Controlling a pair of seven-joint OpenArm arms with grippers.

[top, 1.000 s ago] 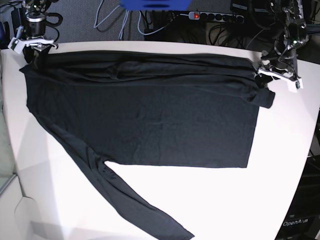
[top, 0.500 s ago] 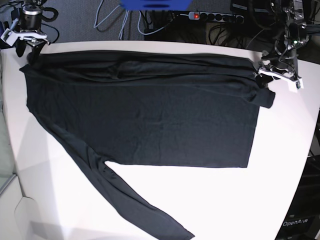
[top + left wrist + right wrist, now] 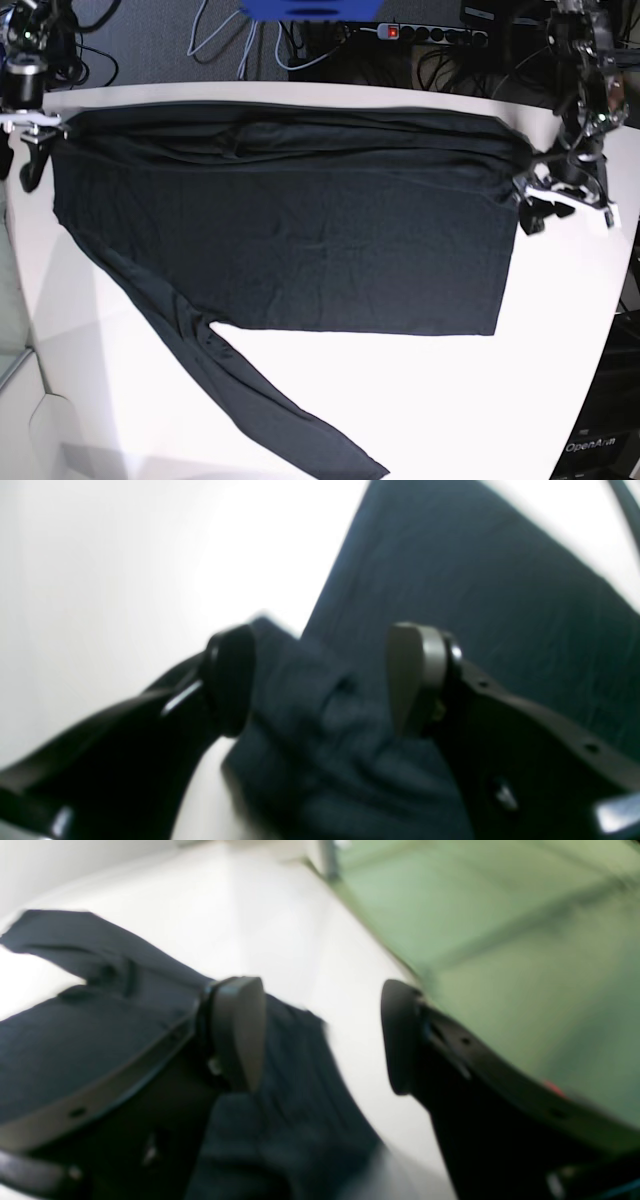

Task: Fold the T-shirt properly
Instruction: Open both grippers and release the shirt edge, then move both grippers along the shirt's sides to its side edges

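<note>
The black T-shirt (image 3: 300, 220) lies spread across the white table (image 3: 420, 400), its far edge folded over and one long sleeve (image 3: 270, 405) trailing to the near edge. My left gripper (image 3: 565, 212) hangs at the shirt's right edge. In the left wrist view this gripper (image 3: 322, 680) is open, with a bunched lump of the shirt (image 3: 310, 730) lying below and between its fingers (image 3: 230, 680). My right gripper (image 3: 28, 150) is at the shirt's far left corner. It (image 3: 320, 1037) is open over bare table, the cloth (image 3: 75, 1030) under its left finger (image 3: 240, 1035).
Behind the table's far edge lie a power strip (image 3: 420, 32), tangled cables (image 3: 220, 40) and a blue object (image 3: 310, 8). The table's left edge (image 3: 15, 300) curves toward the front. Green floor (image 3: 500, 940) shows beyond the table in the right wrist view.
The right gripper left the shirt's far left corner, swung left and came nearer, opening a little wider. The left gripper moved nearer along the right edge, over the bunched corner.
</note>
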